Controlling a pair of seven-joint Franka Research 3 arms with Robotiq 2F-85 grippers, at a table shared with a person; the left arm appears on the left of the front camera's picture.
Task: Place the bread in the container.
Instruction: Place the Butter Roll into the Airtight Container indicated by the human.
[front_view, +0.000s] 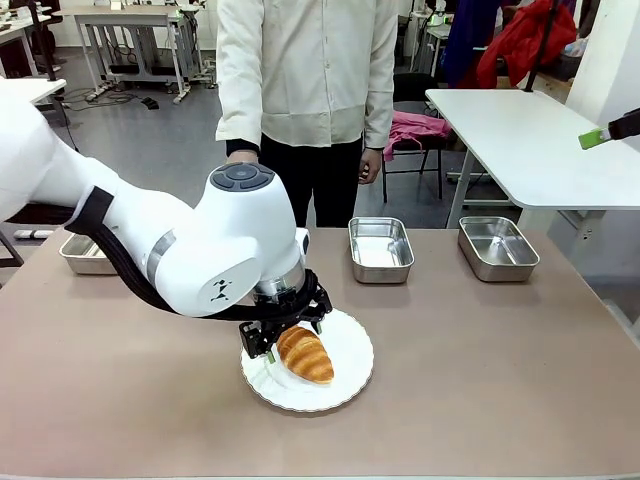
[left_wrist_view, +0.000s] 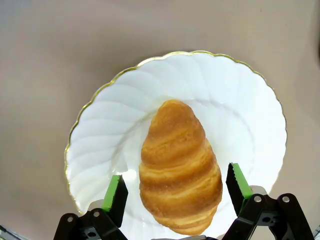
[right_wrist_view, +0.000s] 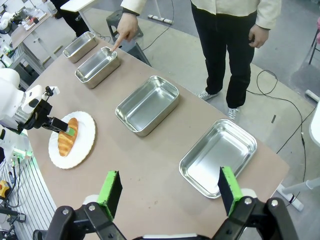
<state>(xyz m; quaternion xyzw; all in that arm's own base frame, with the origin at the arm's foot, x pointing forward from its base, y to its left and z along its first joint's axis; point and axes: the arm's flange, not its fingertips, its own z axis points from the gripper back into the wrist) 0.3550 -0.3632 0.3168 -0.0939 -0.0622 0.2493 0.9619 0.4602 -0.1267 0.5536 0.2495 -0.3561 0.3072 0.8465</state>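
- The white plate (front_view: 350, 378) lies close to the near edge of the table (front_view: 480, 380), a little left of the middle, and the bread (front_view: 306, 357) lies on it.
- The left gripper (left_wrist_view: 177, 186) is low over the plate. Its fingers are spread wide on both sides of the thick middle of the bread and do not press it.
- The bread looks light and soft, with a flaky, glossy crust. I would take the wide middle gently, because the tapered ends may slip or get crushed.
- The right gripper (right_wrist_view: 170, 191) hangs high above the table, spread and empty.
- Four steel pans stand in a row along the far edge. The person's hand (right_wrist_view: 126, 29) points at one container (right_wrist_view: 97, 67), the second from the left corner.
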